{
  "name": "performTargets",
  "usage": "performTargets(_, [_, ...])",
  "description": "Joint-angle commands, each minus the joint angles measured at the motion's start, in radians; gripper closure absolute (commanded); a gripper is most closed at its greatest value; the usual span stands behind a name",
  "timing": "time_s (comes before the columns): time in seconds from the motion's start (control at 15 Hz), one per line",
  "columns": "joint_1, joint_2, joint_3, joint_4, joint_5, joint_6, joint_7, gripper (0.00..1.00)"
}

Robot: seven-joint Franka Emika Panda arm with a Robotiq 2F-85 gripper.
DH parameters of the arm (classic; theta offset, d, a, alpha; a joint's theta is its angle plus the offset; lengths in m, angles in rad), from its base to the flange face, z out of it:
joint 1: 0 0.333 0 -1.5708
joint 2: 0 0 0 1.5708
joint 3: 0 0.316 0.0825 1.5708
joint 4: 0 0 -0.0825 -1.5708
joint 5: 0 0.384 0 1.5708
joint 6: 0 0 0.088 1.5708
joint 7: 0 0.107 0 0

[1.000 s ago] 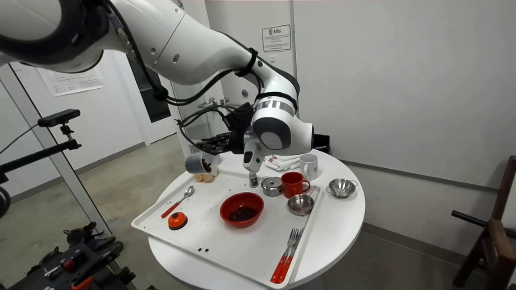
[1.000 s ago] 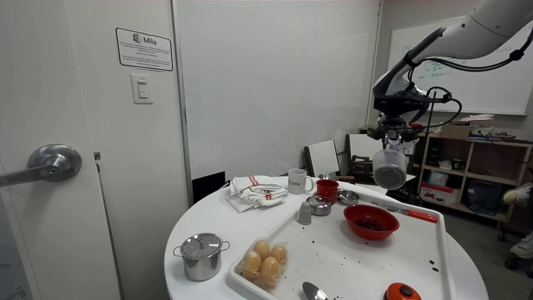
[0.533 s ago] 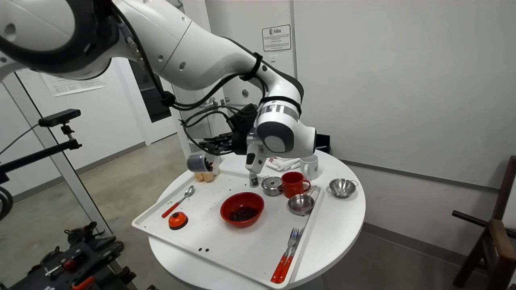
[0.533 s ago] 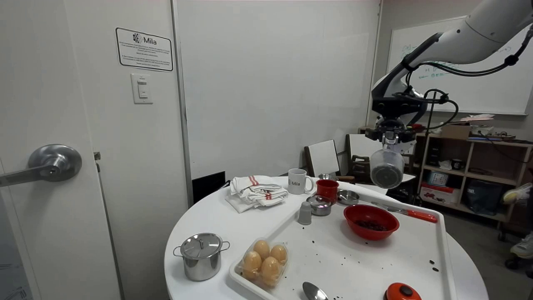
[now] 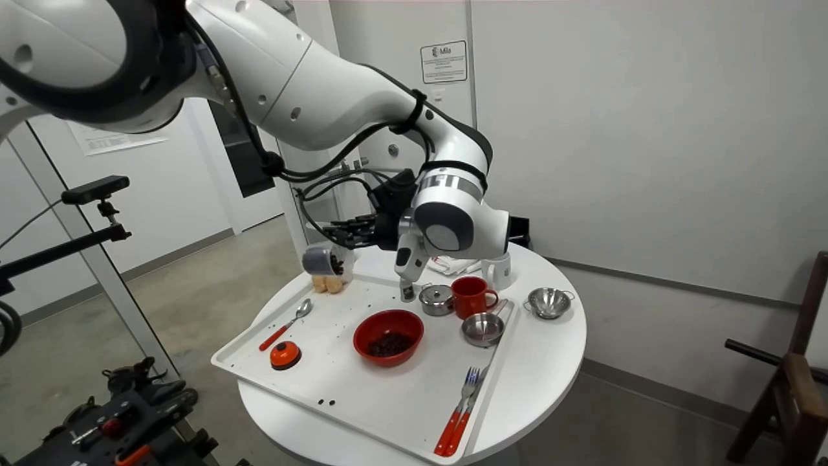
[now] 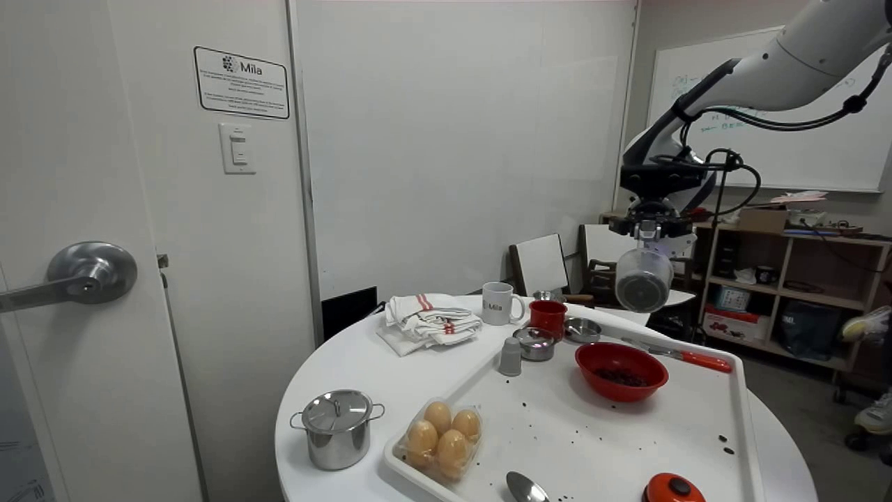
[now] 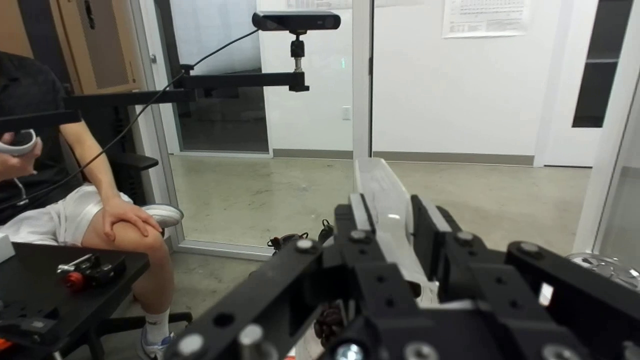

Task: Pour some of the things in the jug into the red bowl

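Note:
The jug [image 5: 318, 260] is a greyish see-through vessel, held in the air and tipped well onto its side. It also shows in an exterior view [image 6: 644, 280], base facing the camera. Dark bean-like pieces lie inside near its mouth. My gripper [image 5: 336, 234] is shut on its handle, which shows between the fingers [image 7: 387, 220] in the wrist view. The red bowl [image 5: 381, 320] stands upright on the tray with dark pieces in it; it also shows in an exterior view [image 6: 606, 390]. In the view with the eggs in front, the jug appears above and behind the bowl.
The white tray [image 5: 362, 404] holds a spoon [image 5: 303, 308], an orange-red timer-like object [image 5: 285, 355], fork and knife [image 5: 456, 421], shaker [image 5: 407, 289], red mug [image 5: 471, 298], steel pan [image 5: 483, 329] and eggs [image 6: 446, 439]. Loose dark pieces lie scattered. A steel pot [image 6: 338, 436] stands beside it.
The arm has shifted slightly with the jug still held. The jug is at about the same height, and its tilt looks about the same. The bowl has not moved.

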Motion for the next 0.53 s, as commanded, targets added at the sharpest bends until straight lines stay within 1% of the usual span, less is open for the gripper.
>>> performTargets(0.0, [-0.029, 0.063, 0.003, 0.085, 0.103, -0.056, 0.111, 0.89])
performTargets(0.47, [-0.092, 0.138, 0.020, 0.175, 0.261, -0.088, 0.283, 0.89])
